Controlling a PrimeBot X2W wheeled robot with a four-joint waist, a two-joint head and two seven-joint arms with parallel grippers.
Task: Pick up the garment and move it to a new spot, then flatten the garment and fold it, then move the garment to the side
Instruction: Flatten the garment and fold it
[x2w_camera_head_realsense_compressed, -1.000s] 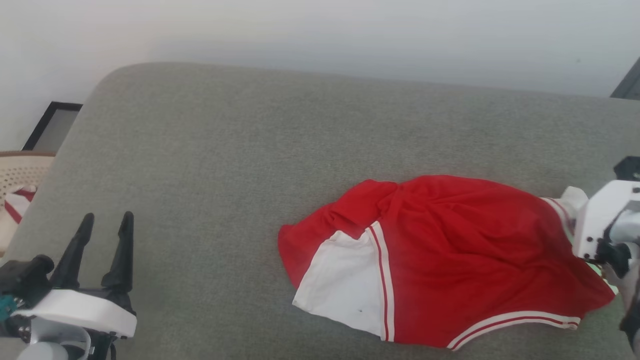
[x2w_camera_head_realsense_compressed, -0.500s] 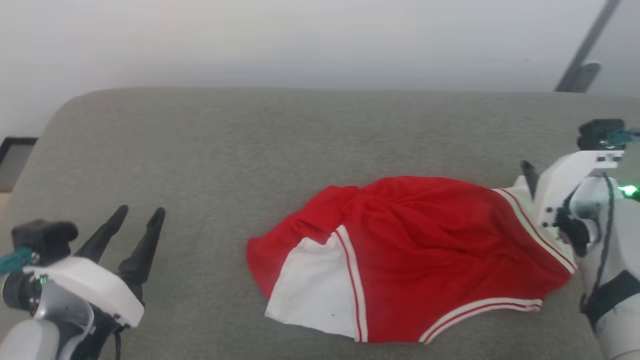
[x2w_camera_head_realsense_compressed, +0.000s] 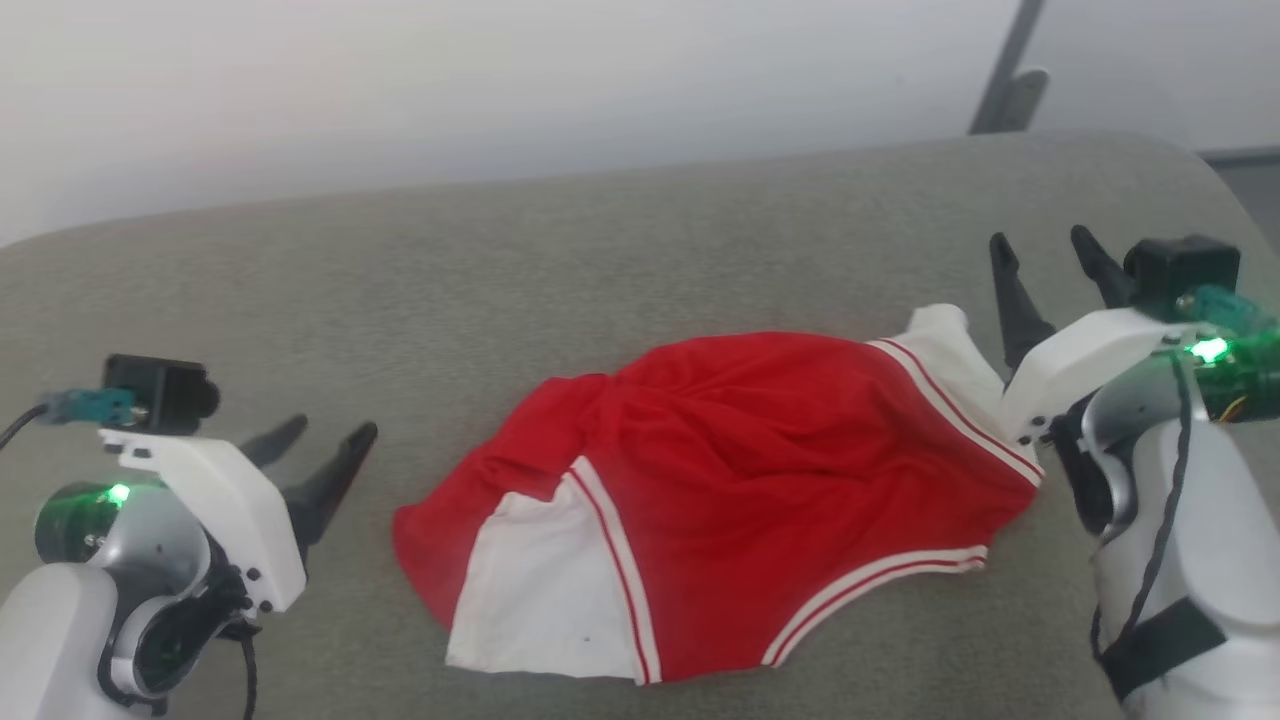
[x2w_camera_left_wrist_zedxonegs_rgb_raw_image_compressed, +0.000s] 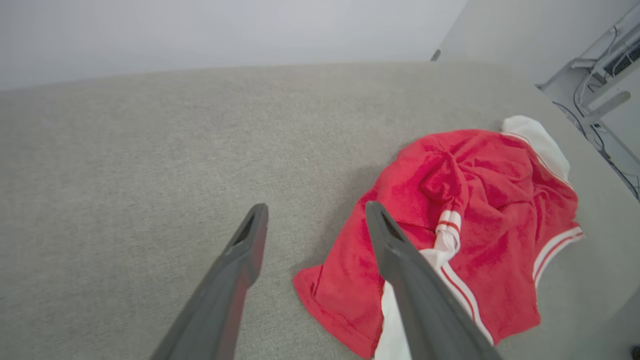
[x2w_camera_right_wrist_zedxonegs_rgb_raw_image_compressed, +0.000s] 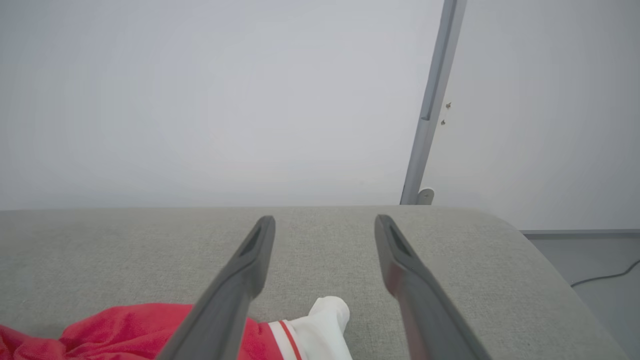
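The garment, bright red with white sleeves and striped trim, lies crumpled on the grey cushion in the head view. To its left my left gripper stands open and apart from the cloth. At the garment's right end my right gripper is open and raised, with nothing between its fingers. In the left wrist view the garment lies to the right of the open left gripper. The right wrist view shows a white sleeve of the garment below the open right gripper.
A pale wall rises behind the cushion, with a grey post at the back right. The cushion's rounded right end drops to a grey floor with a cable. Bare cushion stretches behind and left of the garment.
The right gripper has let go of the garment's right end, opened and lifted clear. The head camera has swung to the right, so the whole picture has shifted left.
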